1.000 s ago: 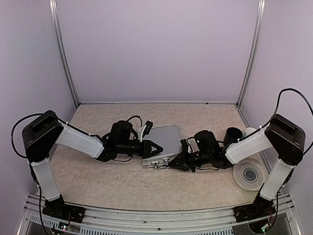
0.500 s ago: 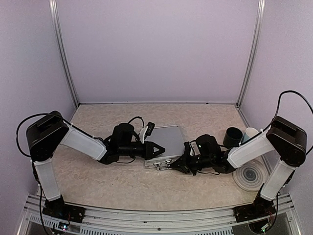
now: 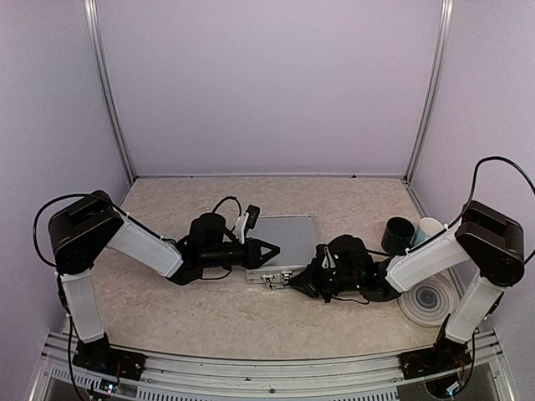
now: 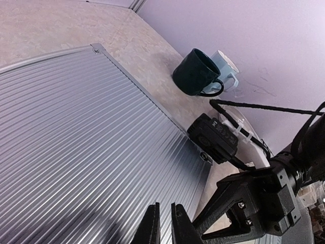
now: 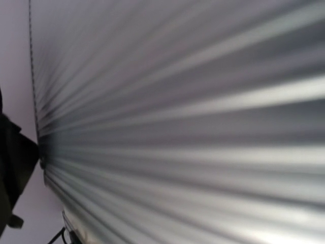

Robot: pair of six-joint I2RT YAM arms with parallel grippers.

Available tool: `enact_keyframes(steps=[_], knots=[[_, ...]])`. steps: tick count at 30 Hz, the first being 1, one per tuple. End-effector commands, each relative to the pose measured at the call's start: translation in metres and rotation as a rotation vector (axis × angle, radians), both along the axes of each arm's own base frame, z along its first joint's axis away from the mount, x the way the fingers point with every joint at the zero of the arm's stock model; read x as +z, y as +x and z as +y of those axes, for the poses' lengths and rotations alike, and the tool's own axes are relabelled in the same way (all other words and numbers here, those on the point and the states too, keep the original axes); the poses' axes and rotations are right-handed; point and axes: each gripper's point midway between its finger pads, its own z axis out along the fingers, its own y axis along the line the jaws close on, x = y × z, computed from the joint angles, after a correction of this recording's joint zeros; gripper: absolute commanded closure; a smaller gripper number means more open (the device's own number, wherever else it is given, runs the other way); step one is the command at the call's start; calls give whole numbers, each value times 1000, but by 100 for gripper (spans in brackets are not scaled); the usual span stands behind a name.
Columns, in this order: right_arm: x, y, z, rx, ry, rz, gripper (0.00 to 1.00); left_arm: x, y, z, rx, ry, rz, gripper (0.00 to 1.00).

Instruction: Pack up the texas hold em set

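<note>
The texas hold em set is a ribbed silver case (image 3: pixel 288 238), lying closed on the table with its contents hidden. Its lid (image 4: pixel 76 142) fills much of the left wrist view. My left gripper (image 3: pixel 269 249) hovers low over the lid's near left part. Its fingertips (image 4: pixel 152 223) are almost together, with nothing between them. My right gripper (image 3: pixel 294 282) rests at the case's front edge by the latches, and it looks shut. The right wrist view shows mostly blurred silver ribs (image 5: pixel 203 127), with none of its fingers in sight.
A dark mug (image 3: pixel 401 234) and a pale-blue mug (image 3: pixel 426 227) stand right of the case, also seen as the dark mug (image 4: pixel 195 73) from the left wrist. A round grey ringed coaster (image 3: pixel 428 296) lies near the right arm's base.
My left jaws have closed to a thin slit. The case has shifted slightly right and back. The right wrist has dropped lower toward the table.
</note>
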Motion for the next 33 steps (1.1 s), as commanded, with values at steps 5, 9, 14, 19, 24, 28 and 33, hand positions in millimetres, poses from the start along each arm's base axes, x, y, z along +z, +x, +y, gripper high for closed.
enact_keyframes(steps=[5, 9, 14, 19, 24, 28, 33], knots=[[171, -13, 59, 42, 607, -27, 100, -116, -61, 14, -81, 269, 278, 96], [142, -25, 58, 56, 542, 4, 100, -118, -60, 13, -74, 272, 285, 100], [99, -42, 46, 48, 480, 74, 100, -119, -60, 14, -73, 281, 284, 100], [99, -45, 55, 102, 415, 25, 98, -118, -59, 13, -74, 277, 283, 100], [56, -49, 52, 112, 313, 61, 96, -111, -59, 7, -90, 255, 286, 100], [42, -54, 52, 122, 327, 98, 82, -102, -58, 9, -84, 254, 269, 100], [68, -57, 65, 200, 264, -13, 39, -92, -57, 10, -79, 246, 252, 100]])
